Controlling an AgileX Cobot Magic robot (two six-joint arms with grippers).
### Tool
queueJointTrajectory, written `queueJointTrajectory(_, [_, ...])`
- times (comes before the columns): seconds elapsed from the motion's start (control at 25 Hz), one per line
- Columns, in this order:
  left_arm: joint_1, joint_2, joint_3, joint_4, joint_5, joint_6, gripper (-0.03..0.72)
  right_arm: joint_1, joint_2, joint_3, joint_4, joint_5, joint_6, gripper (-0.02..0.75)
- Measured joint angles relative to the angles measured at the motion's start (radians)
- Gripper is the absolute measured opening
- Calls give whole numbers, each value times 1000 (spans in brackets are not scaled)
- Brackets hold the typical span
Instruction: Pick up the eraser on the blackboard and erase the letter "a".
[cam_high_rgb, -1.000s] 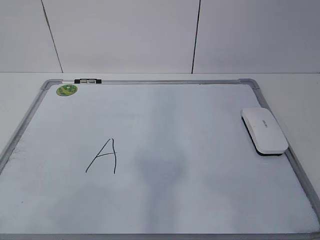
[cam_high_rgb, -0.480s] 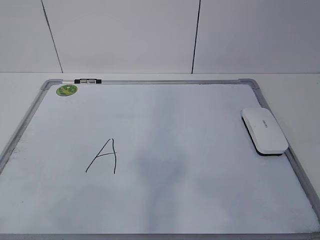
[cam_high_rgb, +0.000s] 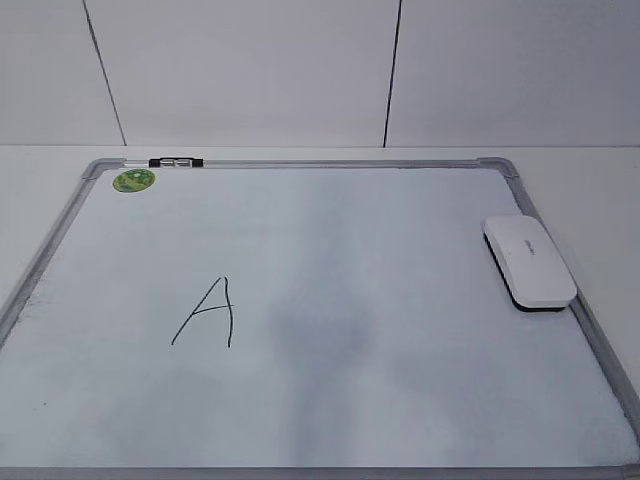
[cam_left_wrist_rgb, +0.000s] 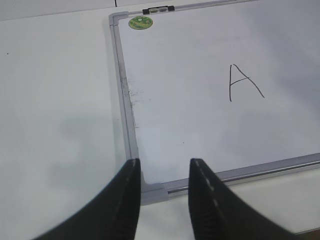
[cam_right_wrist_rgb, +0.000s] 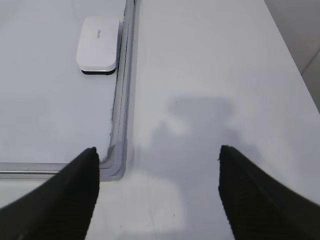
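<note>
The white eraser (cam_high_rgb: 530, 262) lies flat at the right edge of the blackboard (cam_high_rgb: 300, 163), a white board with a grey frame. It also shows in the right wrist view (cam_right_wrist_rgb: 98, 44). No small cursive "a" shows; only a larger capital "A" (cam_high_rgb: 208, 312) is drawn left of the board's middle, also seen in the left wrist view (cam_left_wrist_rgb: 244, 82). My left gripper (cam_left_wrist_rgb: 162, 162) is open and empty over the board's near-left corner (cam_left_wrist_rgb: 152, 192). My right gripper (cam_right_wrist_rgb: 157, 150) is open wide and empty, off the board's near-right corner (cam_right_wrist_rgb: 114, 165). Neither gripper shows in the exterior view.
A green round sticker (cam_high_rgb: 133, 180) sits in the board's far-left corner. A small black-and-silver clip (cam_high_rgb: 175, 161) lies on the far frame rail. White tabletop (cam_right_wrist_rgb: 210, 75) surrounds the board; a white panelled wall (cam_high_rgb: 250, 70) stands behind.
</note>
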Motion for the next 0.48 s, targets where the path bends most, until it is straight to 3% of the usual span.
queueJointTrajectory(0.48, [0, 0, 0, 0, 0, 0, 243, 0, 0, 0, 0, 0, 0, 592])
